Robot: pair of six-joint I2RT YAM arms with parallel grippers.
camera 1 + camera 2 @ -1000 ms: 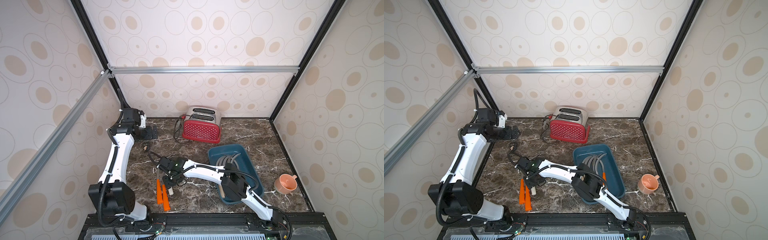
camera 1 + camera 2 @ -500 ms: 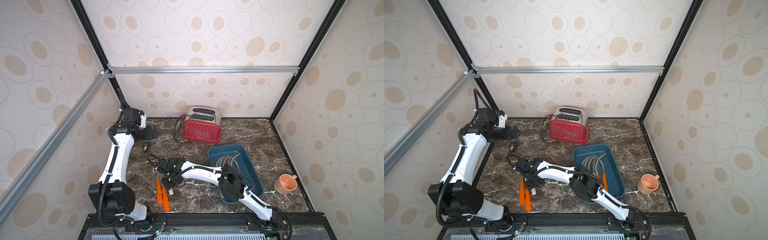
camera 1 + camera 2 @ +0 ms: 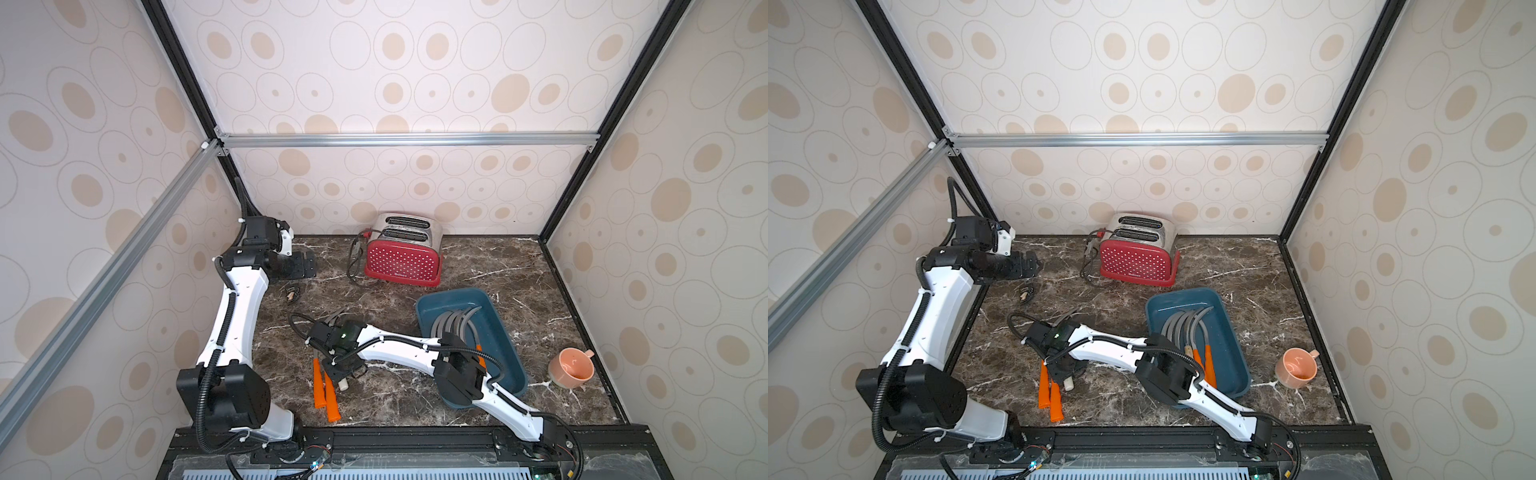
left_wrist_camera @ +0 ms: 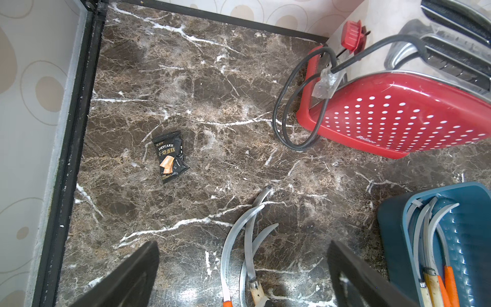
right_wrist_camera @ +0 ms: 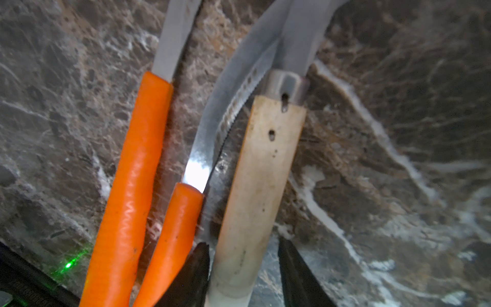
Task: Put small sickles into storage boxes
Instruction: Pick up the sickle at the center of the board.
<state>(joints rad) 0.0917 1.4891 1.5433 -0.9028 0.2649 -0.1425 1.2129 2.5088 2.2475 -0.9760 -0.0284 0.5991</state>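
Note:
Three small sickles lie side by side near the table's front, two with orange handles (image 3: 319,384) (image 3: 1043,388) (image 5: 132,186) and one with a pale wooden handle (image 5: 263,172) (image 3: 343,384). Their grey blades (image 4: 247,234) curve toward the back. My right gripper (image 5: 243,243) (image 3: 341,368) (image 3: 1065,368) is down over them and open. It straddles the wooden handle, one finger against it and the other a small gap away. The storage box (image 3: 494,328) (image 3: 1223,328) (image 4: 390,220), a dark teal tray, holds several sickles (image 3: 453,326) (image 3: 1183,328) (image 4: 425,234). My left gripper (image 4: 243,245) (image 3: 303,267) (image 3: 1030,264) hovers open at the back left, holding nothing.
A red dotted toaster (image 3: 403,262) (image 4: 398,119) with a looped black cord (image 4: 289,127) stands at the back. A black snack packet (image 4: 170,156) (image 3: 292,293) lies near the left wall. A peach cup (image 3: 571,368) sits at the right. My right arm crosses over the tray's front corner.
The right gripper's jaws have narrowed around the wooden handle, and its wrist has shifted slightly. The left arm has not moved.

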